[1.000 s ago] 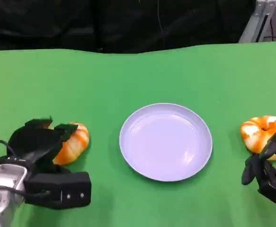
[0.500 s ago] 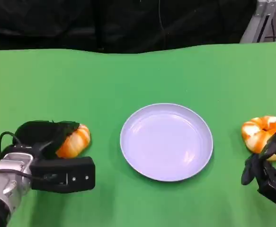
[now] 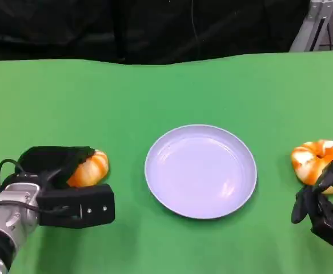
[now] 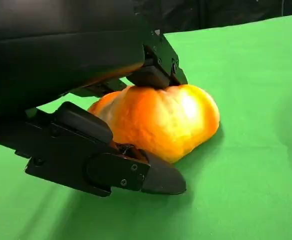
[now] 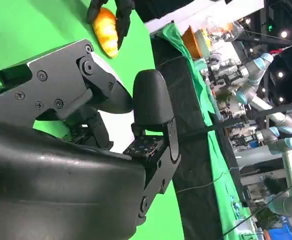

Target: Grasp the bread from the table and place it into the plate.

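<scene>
**Bread grasp: left side**

The bread lies on the desk, left of the plate. The left hand has its fingers spread around it. It looks soft and light; grip its flanks gently. The right hand hangs curled, empty, beside a second bread.

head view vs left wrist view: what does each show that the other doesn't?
Head view alone: the lavender plate, bare, a second bread at the table's right edge, and the right hand beside it. Left wrist view alone: the close contact, with fingers on top of the bread and one finger low against its side, the bread resting on the green table. Both: the left hand around the left bread.
</scene>
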### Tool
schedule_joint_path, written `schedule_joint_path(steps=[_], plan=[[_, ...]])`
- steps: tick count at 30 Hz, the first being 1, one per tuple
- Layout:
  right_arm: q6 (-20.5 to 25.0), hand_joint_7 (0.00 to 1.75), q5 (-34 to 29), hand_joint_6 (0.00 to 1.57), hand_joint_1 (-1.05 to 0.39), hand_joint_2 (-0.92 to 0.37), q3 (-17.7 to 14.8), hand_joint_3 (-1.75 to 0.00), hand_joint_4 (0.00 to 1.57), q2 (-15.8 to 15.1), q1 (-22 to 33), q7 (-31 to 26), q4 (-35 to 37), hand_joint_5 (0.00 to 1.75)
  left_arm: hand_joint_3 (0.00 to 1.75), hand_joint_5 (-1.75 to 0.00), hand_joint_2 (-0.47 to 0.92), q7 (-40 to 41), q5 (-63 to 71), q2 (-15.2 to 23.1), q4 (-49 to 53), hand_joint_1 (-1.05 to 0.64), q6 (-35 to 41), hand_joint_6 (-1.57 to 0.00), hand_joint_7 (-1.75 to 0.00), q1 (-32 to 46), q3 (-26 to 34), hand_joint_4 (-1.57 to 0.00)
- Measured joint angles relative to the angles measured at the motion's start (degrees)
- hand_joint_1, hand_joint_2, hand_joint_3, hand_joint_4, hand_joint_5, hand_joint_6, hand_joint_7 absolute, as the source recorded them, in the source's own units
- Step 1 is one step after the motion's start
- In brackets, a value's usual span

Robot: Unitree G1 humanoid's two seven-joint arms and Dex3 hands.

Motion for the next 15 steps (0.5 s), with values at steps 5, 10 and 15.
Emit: schedule_joint_path(steps=[5, 10, 15], plan=[[0.0, 1.59, 0.0, 0.7, -0.09, -0.64, 0.0, -1.07, 0.8, 0.0, 0.0, -0.03, 0.0, 1.75, 0.19, -0.03, 0.92, 0.02, -0.54, -0.11, 0.21, -0.65, -0.01, -0.6, -0.03, -0.01, -0.02, -0.58], [0.0, 1.59, 0.01, 0.7, -0.08, -0.65, 0.0, -1.08, 0.79, 0.0, 0.0, -0.01, 0.0, 1.75, 0.17, -0.05, 0.92, 0.02, -0.64, -0.14, 0.21, -0.57, -0.02, -0.66, -0.05, -0.01, -0.03, -0.66], [0.0, 1.6, 0.04, 0.69, -0.08, -0.66, 0.0, -1.08, 0.79, 0.0, 0.0, 0.2, 0.0, 1.75, 0.34, -0.06, 0.92, 1.18, -0.85, -0.59, 0.19, -0.33, 0.1, -0.82, -0.05, 0.01, -0.13, -0.84]])
